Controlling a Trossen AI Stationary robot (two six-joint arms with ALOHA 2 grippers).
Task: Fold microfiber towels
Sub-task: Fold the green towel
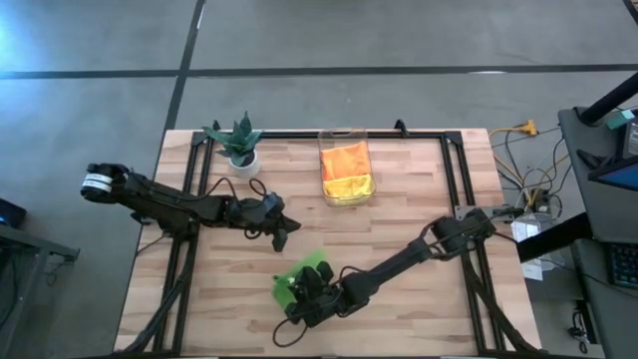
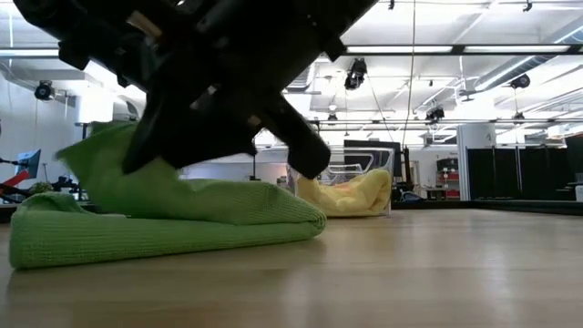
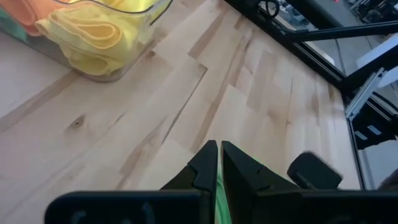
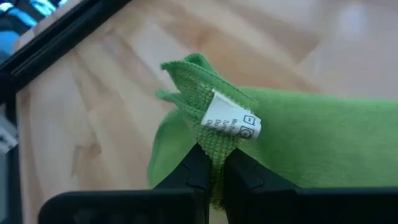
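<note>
High view: a wooden table (image 1: 399, 289) fills the middle of the frame, with both arms reaching in over it.
Green towel: lies at the lower centre of the high view (image 1: 299, 274), partly folded; in the low view it is a folded bundle at the left (image 2: 164, 219), flat on the tabletop with a raised hump on top.
Right gripper: at the lower centre of the high view (image 1: 307, 294), over the green towel; in its wrist view the fingers (image 4: 214, 174) are pressed together on a bunched corner of the cloth, pinching it just below a white label (image 4: 231, 121).
Left gripper: left of centre in the high view (image 1: 282, 227), above and apart from the green towel; its wrist view shows the fingers (image 3: 219, 163) pressed together with nothing between them, over bare wood.
Bin: clear, at the upper centre of the high view (image 1: 346, 168), near the table's far edge.
Orange towel: in the bin's upper half (image 1: 344, 158).
Yellow towel: in the bin's lower half (image 1: 349, 185), touching the orange one; rolled folds show at the upper left of the left wrist view (image 3: 93, 34).
Plant: small, in a white pot, upper left of the table in the high view (image 1: 240, 145).
</note>
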